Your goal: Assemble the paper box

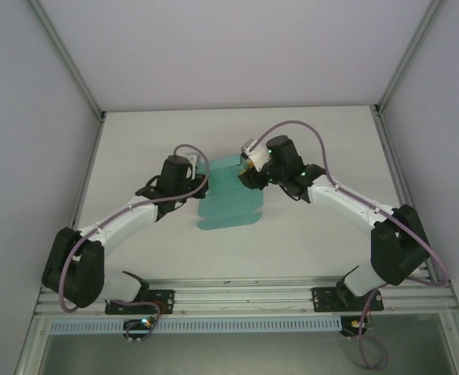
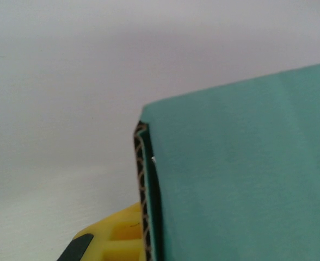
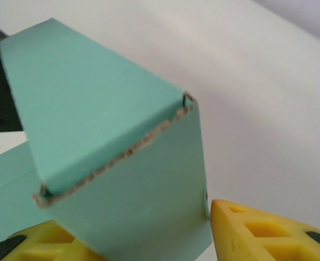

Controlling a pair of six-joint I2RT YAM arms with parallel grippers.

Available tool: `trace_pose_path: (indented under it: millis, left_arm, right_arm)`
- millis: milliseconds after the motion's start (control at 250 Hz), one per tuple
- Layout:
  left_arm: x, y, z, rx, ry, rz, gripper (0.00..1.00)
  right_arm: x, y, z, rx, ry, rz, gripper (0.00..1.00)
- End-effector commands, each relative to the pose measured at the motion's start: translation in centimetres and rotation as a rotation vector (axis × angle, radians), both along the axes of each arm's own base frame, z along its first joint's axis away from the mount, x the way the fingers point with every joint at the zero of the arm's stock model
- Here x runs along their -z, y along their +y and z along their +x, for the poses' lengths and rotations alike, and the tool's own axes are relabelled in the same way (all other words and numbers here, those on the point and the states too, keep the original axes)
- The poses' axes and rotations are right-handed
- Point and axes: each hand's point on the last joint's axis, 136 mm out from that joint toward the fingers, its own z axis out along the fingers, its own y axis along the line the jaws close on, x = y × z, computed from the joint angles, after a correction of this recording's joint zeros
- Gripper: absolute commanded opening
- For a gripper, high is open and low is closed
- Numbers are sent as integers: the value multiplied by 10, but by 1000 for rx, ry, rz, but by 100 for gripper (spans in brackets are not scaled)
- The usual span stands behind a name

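Observation:
The paper box (image 1: 228, 205) is a teal-green card sheet lying partly folded in the middle of the table. My left gripper (image 1: 201, 184) is at its left edge. In the left wrist view the card's corrugated edge (image 2: 142, 185) runs down beside one yellow finger (image 2: 114, 239), and the gripper is shut on the sheet. My right gripper (image 1: 246, 176) is at the sheet's far right corner. Here a raised, folded panel (image 3: 122, 163) stands between its two yellow fingers (image 3: 269, 234). The right finger touches the panel's edge. The jaws stand apart around the panel.
The white table (image 1: 315, 148) is enclosed by pale walls with metal frame posts (image 1: 97, 117) at the back corners. Both arm bases are bolted to a rail (image 1: 245, 293) at the near edge.

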Motion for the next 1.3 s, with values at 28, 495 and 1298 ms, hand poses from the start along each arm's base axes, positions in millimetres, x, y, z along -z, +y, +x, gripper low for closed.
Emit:
trace_pose_path:
  millis: [28, 495, 1298]
  left_arm:
    - [2, -8, -3, 9, 29, 11, 0]
    - [1, 7, 6, -285, 145, -6, 0]
    - [15, 51, 8, -542, 259, 66, 0]
  right_arm:
    - [-3, -14, 26, 186, -103, -33, 45]
    - [13, -76, 66, 775, -243, -315, 6]
    - [11, -102, 86, 795, -279, -192, 11]
